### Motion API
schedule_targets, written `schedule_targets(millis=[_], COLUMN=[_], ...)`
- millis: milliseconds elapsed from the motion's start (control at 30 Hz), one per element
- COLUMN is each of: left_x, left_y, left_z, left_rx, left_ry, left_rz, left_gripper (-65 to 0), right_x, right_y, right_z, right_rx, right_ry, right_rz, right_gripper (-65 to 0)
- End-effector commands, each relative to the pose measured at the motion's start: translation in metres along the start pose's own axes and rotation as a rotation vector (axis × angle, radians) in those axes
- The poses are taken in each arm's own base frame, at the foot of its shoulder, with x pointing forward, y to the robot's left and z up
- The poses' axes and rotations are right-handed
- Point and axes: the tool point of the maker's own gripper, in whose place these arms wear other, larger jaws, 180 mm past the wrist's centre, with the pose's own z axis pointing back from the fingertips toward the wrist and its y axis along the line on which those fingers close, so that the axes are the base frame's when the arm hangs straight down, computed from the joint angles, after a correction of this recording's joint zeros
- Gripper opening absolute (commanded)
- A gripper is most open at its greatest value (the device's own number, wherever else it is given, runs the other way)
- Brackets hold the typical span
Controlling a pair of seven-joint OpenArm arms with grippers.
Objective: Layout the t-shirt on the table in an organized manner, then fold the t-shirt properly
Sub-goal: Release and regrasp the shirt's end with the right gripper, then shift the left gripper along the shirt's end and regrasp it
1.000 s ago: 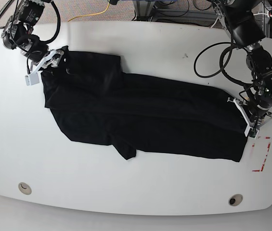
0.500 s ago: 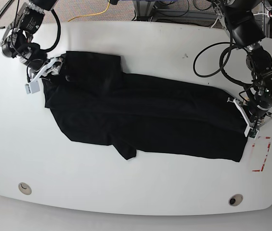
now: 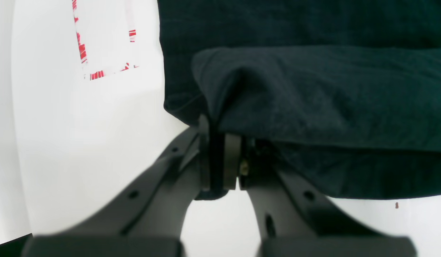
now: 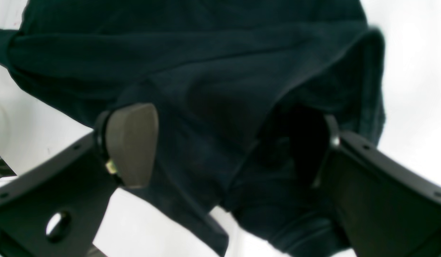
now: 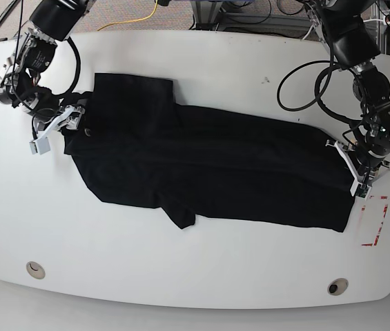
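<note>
The black t-shirt (image 5: 208,165) lies stretched lengthwise across the white table (image 5: 181,276), with one sleeve poking toward the front. At the shirt's right end my left gripper (image 5: 357,181) is shut on a pinched fold of the hem (image 3: 241,92), jaws pressed together on the cloth (image 3: 220,157). My right gripper (image 5: 56,131) stands open at the shirt's left end. In the right wrist view its fingers straddle bunched fabric (image 4: 213,89). One pad (image 4: 131,142) shows bare and the other is partly buried in a fold.
A red tape outline (image 5: 376,221) marks the table right of the shirt, also seen as the red tape (image 3: 83,53). Two round grommet holes (image 5: 35,269) (image 5: 337,286) sit near the front edge. Cables loop from the right-hand arm (image 5: 305,83).
My right gripper has swung down and leftward along the shirt's left end, staying open. The left gripper and the shirt's right end have not moved.
</note>
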Motion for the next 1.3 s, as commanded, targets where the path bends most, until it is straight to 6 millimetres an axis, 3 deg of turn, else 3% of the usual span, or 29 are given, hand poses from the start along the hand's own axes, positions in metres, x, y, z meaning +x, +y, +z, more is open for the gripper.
schedule_targets(millis=[0, 200, 500, 833, 900, 1133, 1167, 1267], left_x=[0.02, 0.02, 0.02, 0.021, 0.021, 0.021, 0.021, 0.026], left_y=[0.011, 0.012, 0.011, 0.012, 0.012, 0.012, 0.012, 0.014], left_z=[0.006, 0.006, 0.006, 0.006, 0.006, 0.006, 0.006, 0.006], left_rx=[0.03, 0.031, 0.03, 0.03, 0.03, 0.03, 0.03, 0.035], left_ry=[-0.062, -0.061, -0.062, -0.064, -0.064, -0.064, -0.064, -0.072], left_rz=[-0.005, -0.006, -0.005, -0.005, -0.005, -0.005, -0.005, -0.004], left_gripper=[-64.4, -64.4, -64.4, -64.4, -64.4, -63.9, -62.4, -51.5], right_x=[0.026, 0.028, 0.021, 0.026, 0.027, 0.035, 0.035, 0.036], right_y=[-0.009, -0.013, 0.008, 0.015, 0.015, 0.017, 0.017, 0.017], right_z=[0.009, 0.006, -0.012, -0.019, -0.019, -0.02, -0.02, -0.02], right_rx=[-0.01, -0.001, 0.054, 0.077, 0.077, 0.081, 0.081, 0.082], right_ry=[-0.08, -0.087, -0.055, -0.071, -0.073, -0.089, -0.089, -0.089], right_rz=[0.023, 0.0, 0.006, -0.003, -0.002, 0.006, 0.006, 0.008], right_gripper=[-11.1, -11.1, -11.3, -12.7, -17.1, -54.9, -60.7, -64.8])
